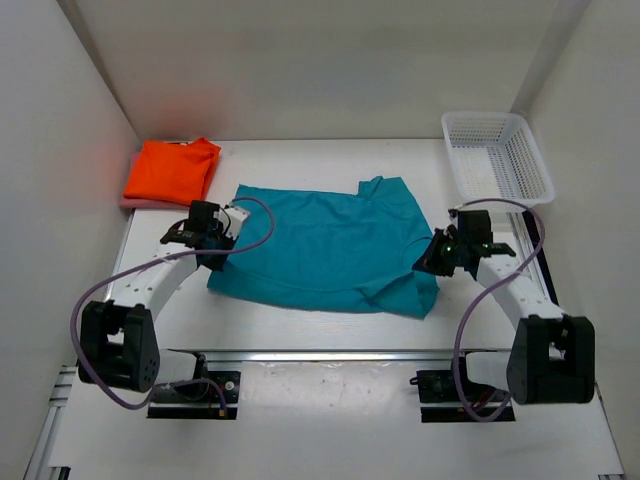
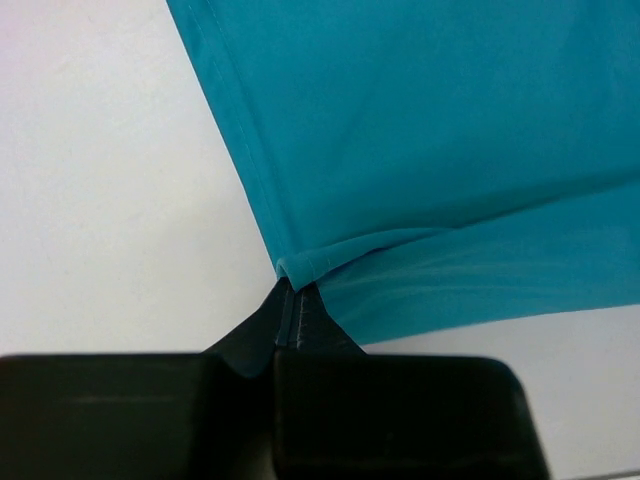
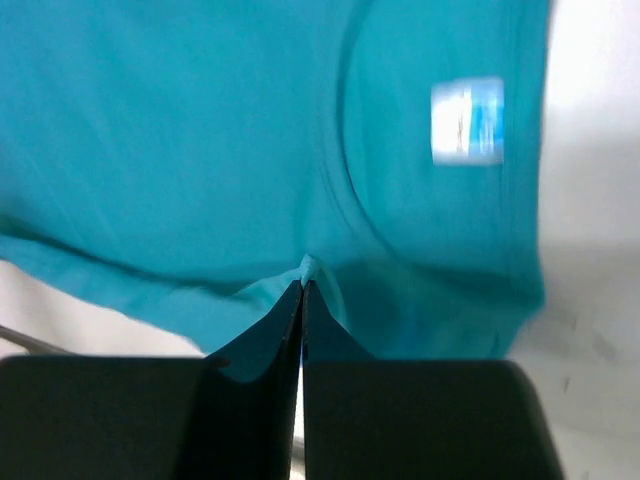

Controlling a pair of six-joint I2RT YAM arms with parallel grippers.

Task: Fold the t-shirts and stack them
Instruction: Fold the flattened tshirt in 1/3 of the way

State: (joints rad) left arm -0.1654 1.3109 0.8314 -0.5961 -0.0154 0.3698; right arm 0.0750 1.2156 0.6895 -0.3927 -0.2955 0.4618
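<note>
Three shirts count here, and the teal-blue cloth t-shirt (image 1: 320, 245), spread nearly flat on the white counter (image 1: 300, 330), serves as the reference for the rest. Off its far left corner, the bright orange cloth t-shirt (image 1: 172, 170) lies folded on the dusty rose-pink cloth t-shirt (image 1: 128, 201), of which only a thin edge shows. That pair looks like the finished start of the stack, parked clear of the working space.

At the teal shirt's left edge, the left end effector (image 2: 290, 300) has its fingers pressed together on a pinch of the hem, slightly above the counter. At the teal shirt's right side, near the collar and the white neck label (image 3: 467, 120), the right end effector (image 3: 303, 290) is likewise clamped on a small tuck of teal cloth. Two opposite grips like these probably serve to keep the fabric taut and carry one long edge over in a single fold, so that neither end sags or twists.

Beyond the teal shirt's far right corner sits the white plastic lattice basket (image 1: 497, 155), apart from the cloth.
</note>
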